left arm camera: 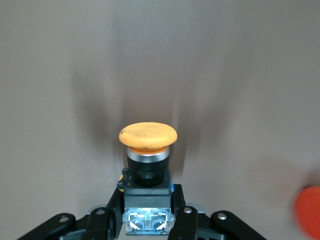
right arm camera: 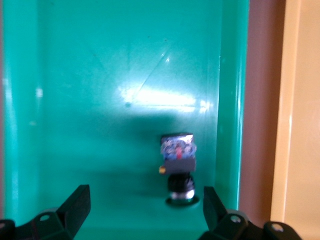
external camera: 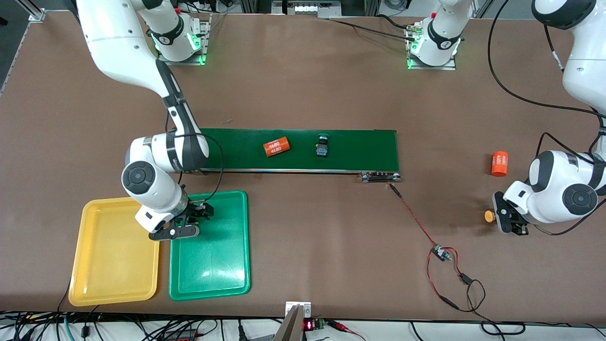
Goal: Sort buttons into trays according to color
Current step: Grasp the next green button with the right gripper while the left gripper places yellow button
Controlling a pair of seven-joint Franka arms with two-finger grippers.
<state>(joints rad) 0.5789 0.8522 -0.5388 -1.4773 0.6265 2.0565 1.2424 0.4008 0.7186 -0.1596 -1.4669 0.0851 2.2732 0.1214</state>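
**Orange button gripped, green button lying in the green tray**

The left pincer is sitting low at the left arm's end of the counter, its jaws clamping the black body of an orange button (cap pointing away from the wrist). An orange cylinder is lying on the counter nearby. The right pincer is hanging over the green tray with its jaws spread wide and gripping nothing; a green button is lying in that tray below it. The yellow tray is sitting just beside the green one. On the conveyor belt another green button and a second orange cylinder are resting apart.
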